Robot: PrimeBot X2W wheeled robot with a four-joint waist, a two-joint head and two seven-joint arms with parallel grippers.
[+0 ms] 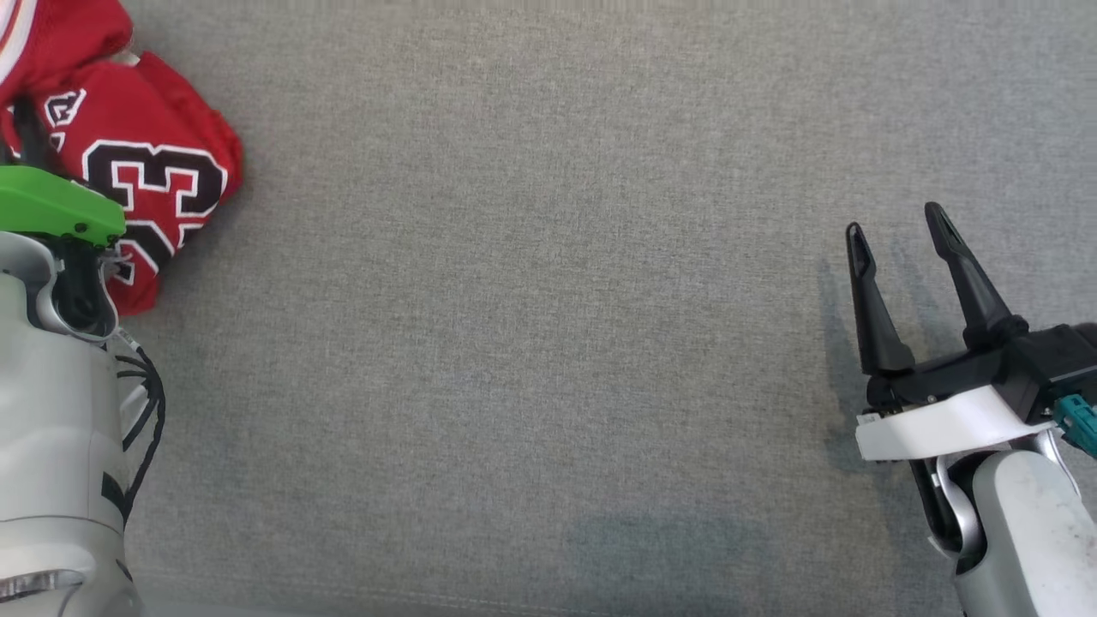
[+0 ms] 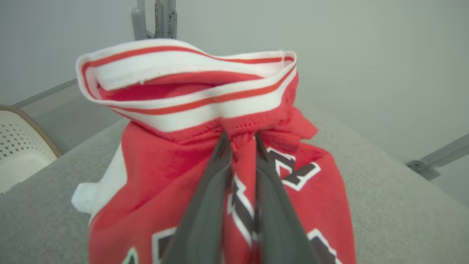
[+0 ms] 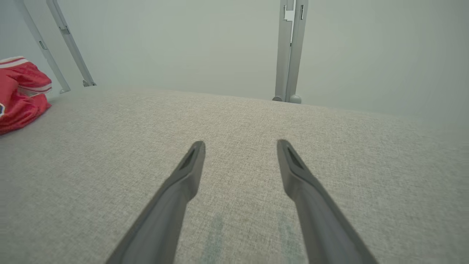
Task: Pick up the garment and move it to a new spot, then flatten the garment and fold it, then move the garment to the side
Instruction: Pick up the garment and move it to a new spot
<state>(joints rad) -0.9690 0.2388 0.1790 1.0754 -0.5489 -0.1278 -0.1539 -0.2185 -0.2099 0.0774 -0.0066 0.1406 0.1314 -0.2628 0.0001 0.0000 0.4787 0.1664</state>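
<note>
Grey woven cloth covers the whole work surface (image 1: 548, 360), and its middle lies bare. The left gripper (image 2: 240, 141) is clenched on the garment (image 2: 165, 176). In its wrist view the two dark fingers (image 2: 205, 205) converge and pinch a tuck of red fabric just beneath the white, red-striped ribbed band (image 2: 190, 110), which stands up at twelve o'clock above the tips. Black numerals edged in white run down the fabric on either side of the fingers.

From the head, the garment (image 1: 146, 163) sits as a crumpled heap at ten o'clock, partly hidden under the left arm's green-capped wrist (image 1: 60, 206). The right gripper (image 1: 896, 227) is at about three o'clock, well apart from the heap, its jaws spread wide with nothing between them and only bare cloth beneath. In its own wrist view the right gripper (image 3: 240, 145) points across the surface, and the garment (image 3: 20, 95) shows at nine o'clock.

As a judgement, the task is at its very start. The grip looks made, but the heap seems to rest on the surface, not yet lifted. Carrying it to a new spot, flattening, folding and setting it aside all remain
</note>
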